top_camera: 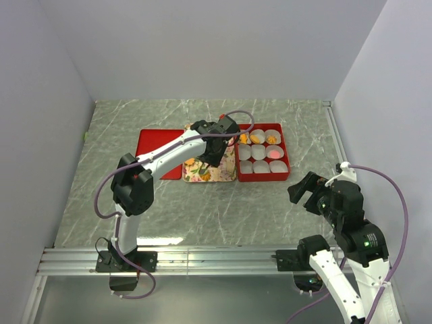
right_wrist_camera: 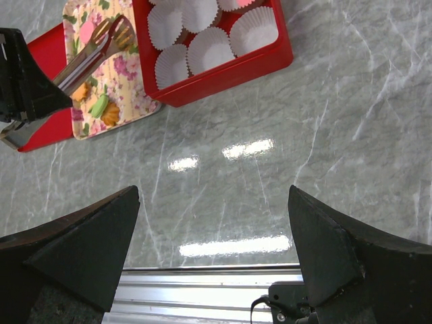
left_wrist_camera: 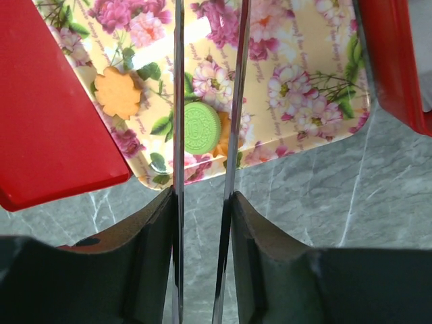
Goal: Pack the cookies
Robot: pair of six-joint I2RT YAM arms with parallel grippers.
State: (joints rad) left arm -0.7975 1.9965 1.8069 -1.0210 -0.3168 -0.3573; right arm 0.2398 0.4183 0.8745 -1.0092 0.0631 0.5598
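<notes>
Clamping thin metal tongs, left end effector hangs over glossy floral tray; round ribbed green cookie lies near tray's edge, w/ scalloped orange cookie beside; right end effector jaws wide apart, empty, over marbled worktop.

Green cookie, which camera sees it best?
Left wrist camera: the green cookie shows close and sharp between the tongs. The right wrist camera shows it tiny. From the top I cannot find it.

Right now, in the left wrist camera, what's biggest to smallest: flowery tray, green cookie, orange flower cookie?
1. flowery tray, by far.
2. green cookie and orange flower cookie: they look about the same, so no ranking.
</notes>
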